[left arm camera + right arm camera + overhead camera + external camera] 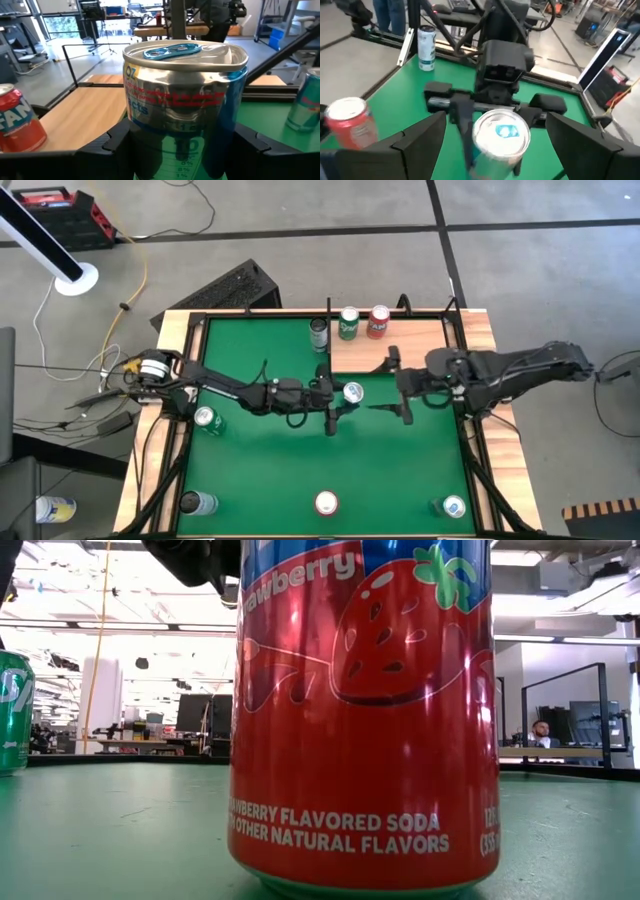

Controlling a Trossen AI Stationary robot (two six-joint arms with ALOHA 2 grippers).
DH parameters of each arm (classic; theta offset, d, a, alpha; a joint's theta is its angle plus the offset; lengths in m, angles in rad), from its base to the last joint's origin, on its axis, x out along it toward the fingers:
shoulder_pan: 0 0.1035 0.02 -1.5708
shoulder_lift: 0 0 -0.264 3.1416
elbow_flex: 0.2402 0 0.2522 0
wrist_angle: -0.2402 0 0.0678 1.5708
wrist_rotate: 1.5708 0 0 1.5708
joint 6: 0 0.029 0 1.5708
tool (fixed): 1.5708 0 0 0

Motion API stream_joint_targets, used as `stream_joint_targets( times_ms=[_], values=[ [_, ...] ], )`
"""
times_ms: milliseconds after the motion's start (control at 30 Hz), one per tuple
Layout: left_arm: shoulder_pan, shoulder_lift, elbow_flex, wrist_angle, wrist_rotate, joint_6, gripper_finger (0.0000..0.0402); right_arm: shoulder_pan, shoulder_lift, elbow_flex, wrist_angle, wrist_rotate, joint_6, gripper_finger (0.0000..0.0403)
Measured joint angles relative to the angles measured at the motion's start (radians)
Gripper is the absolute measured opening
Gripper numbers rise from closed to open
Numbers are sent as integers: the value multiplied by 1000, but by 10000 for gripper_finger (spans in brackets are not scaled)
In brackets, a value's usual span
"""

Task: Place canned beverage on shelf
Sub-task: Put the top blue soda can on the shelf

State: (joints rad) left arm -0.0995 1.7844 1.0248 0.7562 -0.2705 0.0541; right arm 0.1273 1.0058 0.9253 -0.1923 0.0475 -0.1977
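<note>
The bench [300, 470] carries several cans still on the green: one near the left edge [205, 418], three along the near edge, and a dark one [318, 333] just left of the shelf. The shelf [400, 345] sits at the far right of the green and already holds a green can [348, 322] and a red can [378, 321], so part of the job looks done. The left end effector [345, 395] is closed on a silver can [185, 100] just short of the shelf's near edge; carrying it over and setting it down remain. The right end effector [400, 385] moves in toward that can with fingers wide, empty.
</note>
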Motion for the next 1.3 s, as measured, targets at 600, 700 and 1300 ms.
stream_joint_targets(
  times_ms=[600, 700, 1300],
  values=[
    [-22, 0, 0, -29, -7, 82, 199, -12, 171, 1, 64, -51, 58, 368],
    [-19, 0, 0, -28, -5, 84, 199, -16, 180, 1, 55, -50, 58, 368],
    [1, 0, 2, -27, -6, 59, 203, -40, 172, 1, 24, -45, 13, 297]
  ],
)
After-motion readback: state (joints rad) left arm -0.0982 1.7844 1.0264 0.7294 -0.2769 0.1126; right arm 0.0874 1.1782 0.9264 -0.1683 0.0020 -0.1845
